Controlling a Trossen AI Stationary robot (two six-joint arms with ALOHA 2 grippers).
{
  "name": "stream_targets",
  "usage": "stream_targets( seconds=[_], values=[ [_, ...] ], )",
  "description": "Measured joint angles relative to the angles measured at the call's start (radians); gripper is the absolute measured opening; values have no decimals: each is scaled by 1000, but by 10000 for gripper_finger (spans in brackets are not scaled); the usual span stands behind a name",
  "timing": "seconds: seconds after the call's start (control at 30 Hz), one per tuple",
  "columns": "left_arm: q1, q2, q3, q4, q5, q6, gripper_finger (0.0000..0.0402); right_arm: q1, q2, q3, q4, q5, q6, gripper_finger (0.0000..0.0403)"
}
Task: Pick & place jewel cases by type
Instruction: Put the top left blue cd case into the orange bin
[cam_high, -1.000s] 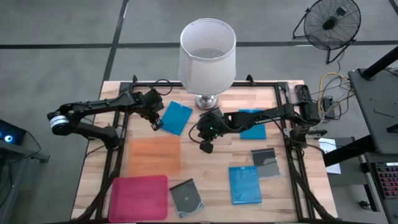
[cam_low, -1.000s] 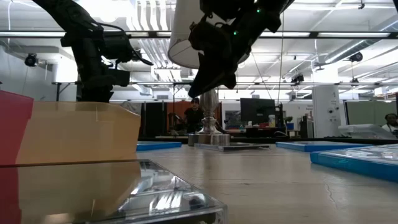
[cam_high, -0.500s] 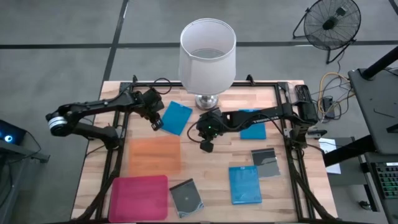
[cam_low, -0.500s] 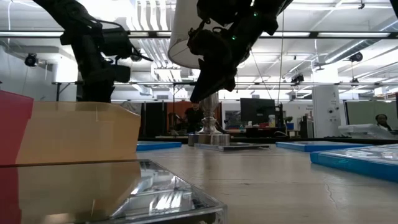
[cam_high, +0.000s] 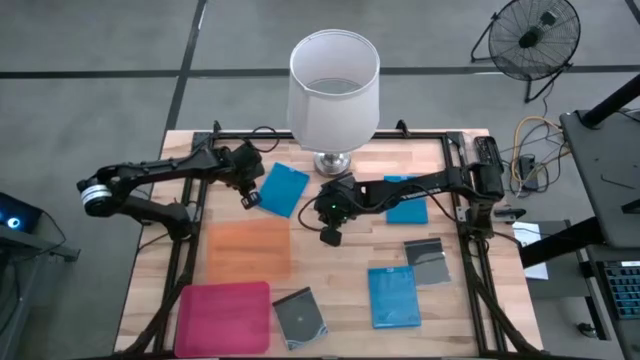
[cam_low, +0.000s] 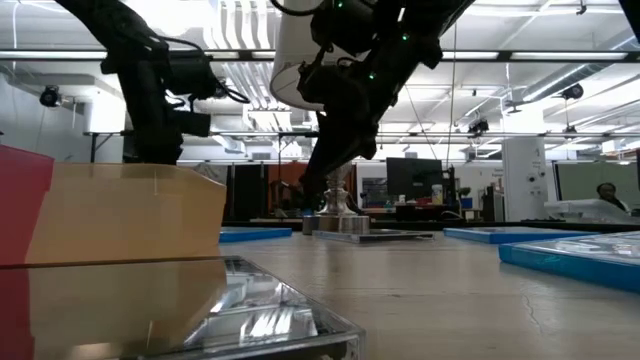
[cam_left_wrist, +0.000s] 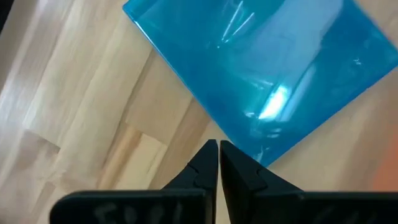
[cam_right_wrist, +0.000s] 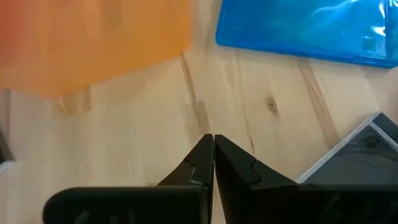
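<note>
My left gripper (cam_high: 250, 200): pressed together, empty, beside blue case (cam_high: 283, 189).
My right gripper (cam_high: 329, 236): pinched closed, empty, above bare table (cam_high: 340, 270).

Near the table's (cam_high: 440, 300) back edge we see a lamp (cam_high: 333, 90) at the middle, with one jewel case (cam_high: 283, 189) just left of its base and another (cam_high: 406, 199) to its right. A tray (cam_high: 248, 249) lies left of centre, a second tray (cam_high: 224, 317) at the front-left corner. Beside that second tray sits a third case (cam_high: 300, 317); two more cases (cam_high: 394, 296) (cam_high: 428, 260) lie front-right.
</note>
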Motion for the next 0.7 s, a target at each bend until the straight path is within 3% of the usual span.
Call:
stream_targets(
  seconds=[0.43, 0.7],
  values=[
    [2, 135, -2, 36, -36, 104, 0, -57, 93, 105, 5, -50, 42, 8],
    [10, 179, -2, 46, -45, 13, 0, -62, 123, 134, -12, -53, 50, 8]
  ],
)
